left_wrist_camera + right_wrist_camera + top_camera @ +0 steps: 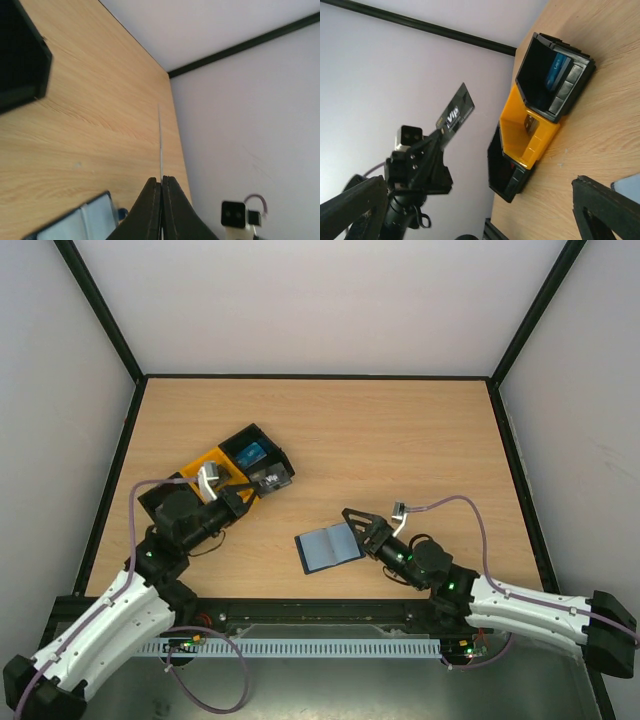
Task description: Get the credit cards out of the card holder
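Dark card clamped in left pincer; right pincer gapes wide beside card holder.

Three open box trays sit side by side on the left half of a wooden tabletop: a black tray, a yellow tray pressed against it, and a second black tray beyond. Pale walls trimmed with black strips enclose the table.

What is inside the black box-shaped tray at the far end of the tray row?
A thin blue card sits inside the black box-shaped plastic tray. The tray wall covers one end of it, and the dark floor beneath cannot be seen.
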Robot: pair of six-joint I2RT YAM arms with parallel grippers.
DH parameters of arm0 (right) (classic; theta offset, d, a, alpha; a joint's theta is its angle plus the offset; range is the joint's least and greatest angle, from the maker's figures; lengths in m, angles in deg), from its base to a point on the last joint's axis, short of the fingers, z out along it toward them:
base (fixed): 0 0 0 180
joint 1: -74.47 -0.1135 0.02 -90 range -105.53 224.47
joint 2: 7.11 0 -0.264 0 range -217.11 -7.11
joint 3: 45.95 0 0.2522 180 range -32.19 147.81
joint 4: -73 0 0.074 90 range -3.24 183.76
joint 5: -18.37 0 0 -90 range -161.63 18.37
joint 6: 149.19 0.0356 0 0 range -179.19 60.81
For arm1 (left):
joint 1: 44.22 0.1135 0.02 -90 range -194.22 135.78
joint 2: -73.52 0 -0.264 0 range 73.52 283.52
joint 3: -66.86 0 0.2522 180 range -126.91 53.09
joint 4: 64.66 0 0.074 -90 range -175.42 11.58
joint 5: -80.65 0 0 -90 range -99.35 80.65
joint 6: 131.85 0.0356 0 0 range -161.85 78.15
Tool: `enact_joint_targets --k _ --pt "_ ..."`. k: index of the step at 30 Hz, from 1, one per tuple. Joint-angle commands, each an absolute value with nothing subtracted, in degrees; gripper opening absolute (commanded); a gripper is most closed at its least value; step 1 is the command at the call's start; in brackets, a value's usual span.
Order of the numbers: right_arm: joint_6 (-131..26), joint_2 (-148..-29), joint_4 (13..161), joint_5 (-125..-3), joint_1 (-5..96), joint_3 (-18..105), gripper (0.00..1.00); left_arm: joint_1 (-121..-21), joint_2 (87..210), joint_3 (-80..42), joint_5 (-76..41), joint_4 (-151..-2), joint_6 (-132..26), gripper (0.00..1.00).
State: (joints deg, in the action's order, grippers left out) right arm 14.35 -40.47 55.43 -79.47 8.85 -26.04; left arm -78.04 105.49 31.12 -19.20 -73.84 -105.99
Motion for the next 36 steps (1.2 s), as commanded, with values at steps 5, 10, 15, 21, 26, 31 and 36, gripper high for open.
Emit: enact_joint_targets --k 5,10,15,21,26,31,36 --pt "11.2 -36.5 63.3 -78.3 8.8 -26.6 0.98 -61.6 109.1 24.2 -30.3 -88.0 -95.4 0.03" --pt "10.4 -33.9 66.5 -79.1 8.8 -26.5 0.98 -52.1 113.7 20.9 -34.2 -92.6 -89.4 0.03" --pt "9.8 -30.1 69.8 -80.5 8.8 -26.6 0.98 -43.1 118.0 19.3 -35.7 -96.2 -84.6 0.03" --pt "9.2 -26.1 72.9 -82.0 8.8 -26.6 0.98 -37.2 124.4 17.7 -35.2 -96.8 -80.9 0.03" --pt "8.8 -24.2 75.0 -82.8 8.8 -26.2 0.98 -36.1 129.0 16.7 -33.4 -94.8 -80.9 0.03" --pt "9.3 -23.6 75.6 -82.9 8.8 -26.2 0.98 -36.0 133.5 16.3 -32.1 -92.5 -81.6 0.03" --pt "10.0 -23.8 75.5 -83.1 8.8 -26.3 0.98 -35.8 137.6 15.4 -30.1 -90.7 -82.2 0.03"
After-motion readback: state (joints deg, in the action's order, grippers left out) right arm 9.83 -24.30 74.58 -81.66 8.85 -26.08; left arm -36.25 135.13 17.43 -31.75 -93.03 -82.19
